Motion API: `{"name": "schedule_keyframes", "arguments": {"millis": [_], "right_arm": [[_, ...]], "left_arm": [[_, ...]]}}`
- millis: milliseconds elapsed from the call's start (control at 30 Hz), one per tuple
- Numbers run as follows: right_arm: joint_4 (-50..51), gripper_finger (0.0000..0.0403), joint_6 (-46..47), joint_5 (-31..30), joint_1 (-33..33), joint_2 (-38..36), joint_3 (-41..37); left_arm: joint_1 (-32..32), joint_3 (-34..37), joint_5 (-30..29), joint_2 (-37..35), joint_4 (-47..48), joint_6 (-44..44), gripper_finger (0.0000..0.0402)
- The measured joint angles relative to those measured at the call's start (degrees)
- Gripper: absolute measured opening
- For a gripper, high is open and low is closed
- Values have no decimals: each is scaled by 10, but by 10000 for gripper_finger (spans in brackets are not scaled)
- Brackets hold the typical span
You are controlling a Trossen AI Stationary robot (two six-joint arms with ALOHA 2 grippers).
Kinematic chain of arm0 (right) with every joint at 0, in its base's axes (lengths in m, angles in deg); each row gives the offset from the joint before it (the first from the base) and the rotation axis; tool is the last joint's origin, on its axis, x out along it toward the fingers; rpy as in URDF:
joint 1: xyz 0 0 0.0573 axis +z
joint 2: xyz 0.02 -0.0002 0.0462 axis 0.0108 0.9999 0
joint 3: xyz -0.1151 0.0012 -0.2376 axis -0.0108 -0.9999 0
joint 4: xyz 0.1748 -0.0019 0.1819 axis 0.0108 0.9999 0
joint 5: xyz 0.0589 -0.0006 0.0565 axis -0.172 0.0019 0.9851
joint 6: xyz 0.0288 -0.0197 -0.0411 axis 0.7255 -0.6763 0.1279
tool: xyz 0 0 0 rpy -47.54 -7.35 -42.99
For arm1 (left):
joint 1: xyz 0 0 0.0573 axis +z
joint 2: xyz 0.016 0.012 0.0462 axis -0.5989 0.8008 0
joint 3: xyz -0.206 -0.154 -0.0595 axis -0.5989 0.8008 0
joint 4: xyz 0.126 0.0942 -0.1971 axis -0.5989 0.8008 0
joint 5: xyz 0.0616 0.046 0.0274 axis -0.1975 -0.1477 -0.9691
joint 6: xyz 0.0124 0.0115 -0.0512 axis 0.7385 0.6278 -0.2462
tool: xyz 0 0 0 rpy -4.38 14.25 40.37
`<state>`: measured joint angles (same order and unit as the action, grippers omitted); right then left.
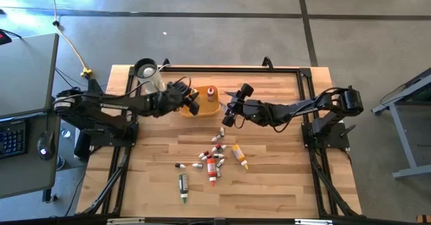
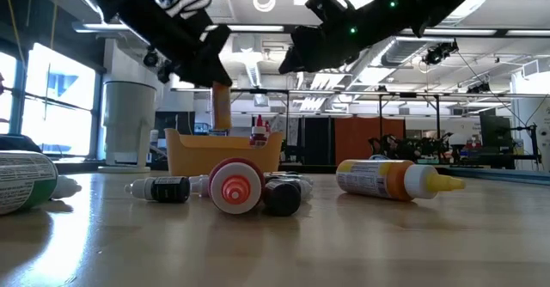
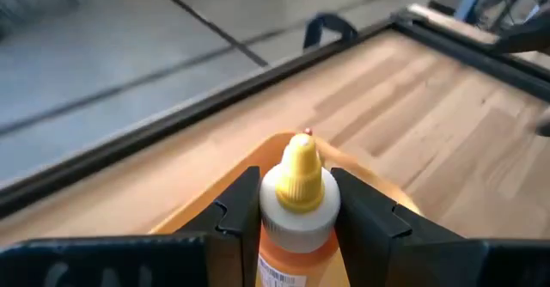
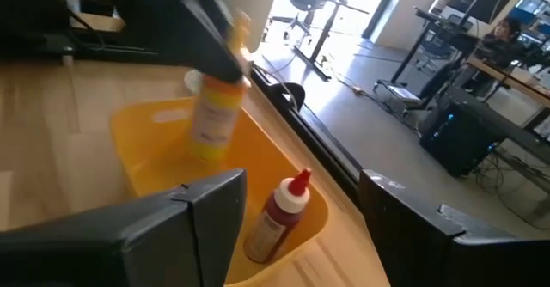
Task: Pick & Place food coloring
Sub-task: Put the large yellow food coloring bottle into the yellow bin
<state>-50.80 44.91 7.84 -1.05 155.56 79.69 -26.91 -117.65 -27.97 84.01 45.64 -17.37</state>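
Note:
A yellow-orange tray [image 1: 204,108] sits at the table's far middle, and a red bottle [image 4: 273,218] stands upright inside it. My left gripper [image 1: 191,102] hangs over the tray's left part, shut on an orange food coloring bottle [image 3: 296,203] with a white collar and a yellow tip. My right gripper [image 1: 231,114] is in the air just right of the tray, open, with nothing between its fingers [image 4: 206,210]. Several more food coloring bottles [image 1: 214,157] lie on their sides on the wood near the table's middle. My left gripper pinches the orange bottle between its two fingers at the white collar and the shoulder below it [image 3: 296,222]. The fingers run across the bottle, and its yellow tip [image 3: 301,162] sticks out past them. The bottle [image 4: 210,119] hangs slightly tilted over the tray; I cannot tell whether its base touches.
A white jug [image 1: 149,77] stands at the far left, behind the left arm. A green tube [image 1: 183,184] and an orange-and-yellow bottle [image 1: 239,156] lie apart from the cluster. A black rail [image 1: 269,68] runs along the table's far edge. Bare wood lies toward the near edge.

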Motion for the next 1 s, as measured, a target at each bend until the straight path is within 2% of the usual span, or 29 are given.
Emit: {"name": "schedule_keyframes", "arguments": {"millis": [67,133,500,767,1000], "right_arm": [[-3,220,-1,0,2,0,0],[-4,220,-2,0,2,0,0],[-2,220,-2,0,2,0,0],[-2,220,-2,0,2,0,0],[-1,220,-2,9,2,0,0]], "left_arm": [[27,-1,50,27,-7,-3,106],[45,0,76,58,-15,-4,106],[86,0,79,196,-166,57,106],[85,0,66,207,-182,77,106],[85,0,54,207,-207,89,154]]}}
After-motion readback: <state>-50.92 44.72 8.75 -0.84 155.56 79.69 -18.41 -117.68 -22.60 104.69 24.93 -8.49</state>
